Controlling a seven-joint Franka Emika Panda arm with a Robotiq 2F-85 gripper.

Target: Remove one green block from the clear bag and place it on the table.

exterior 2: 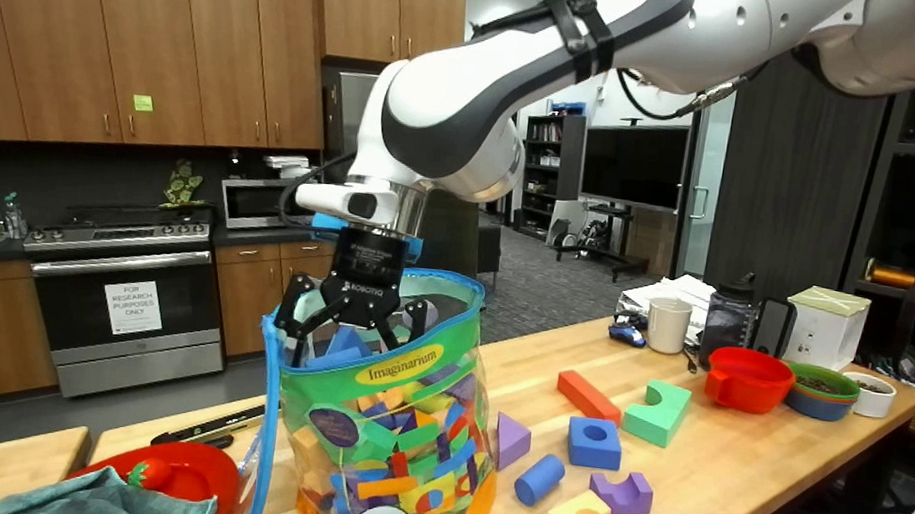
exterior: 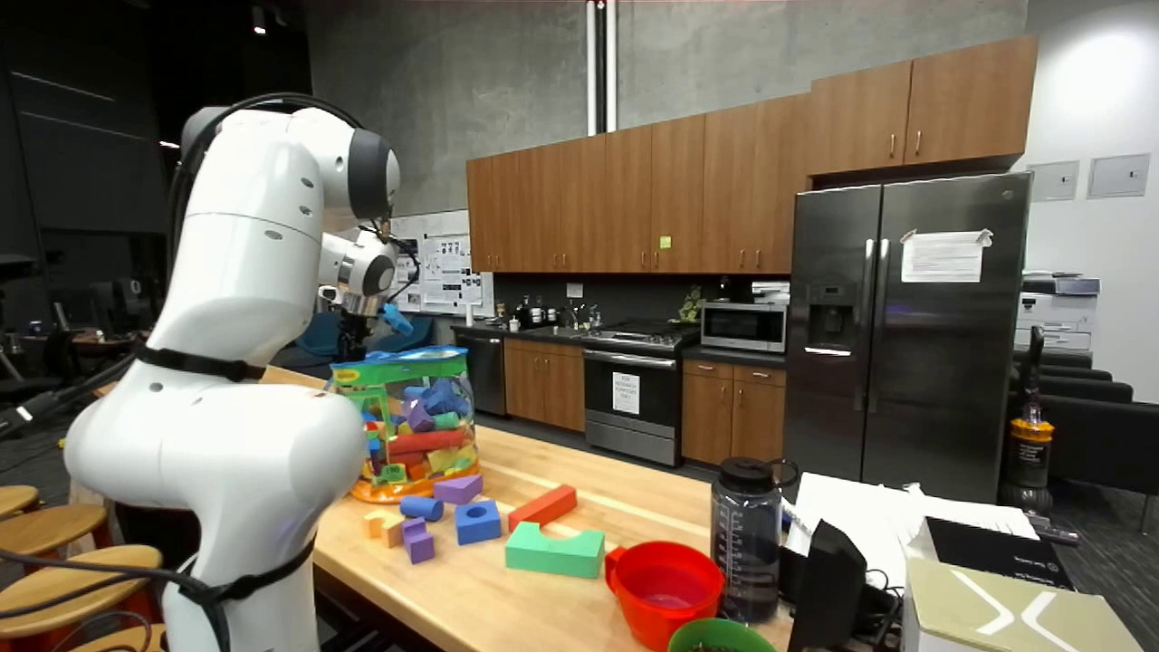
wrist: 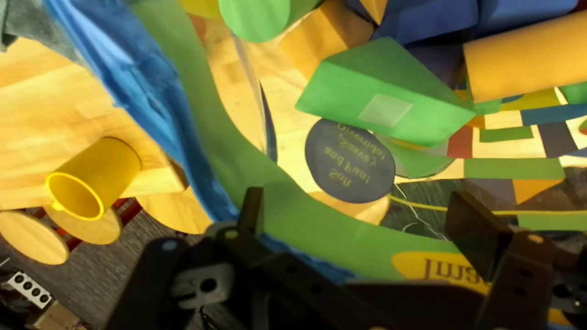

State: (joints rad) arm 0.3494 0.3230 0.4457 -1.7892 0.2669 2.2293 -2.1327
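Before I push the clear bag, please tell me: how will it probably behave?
The clear bag is probably floppy at the top, as its blue edging looks crinkled. Many blocks lie loose inside, so its weight may shift. It stands upright on a wide orange base, so a low push may slide rather than tip it.

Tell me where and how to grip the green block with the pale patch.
I'd probably grip the green block across its middle, by the long sides, from above into the open clear bag: it looks elongated and lies uncovered.
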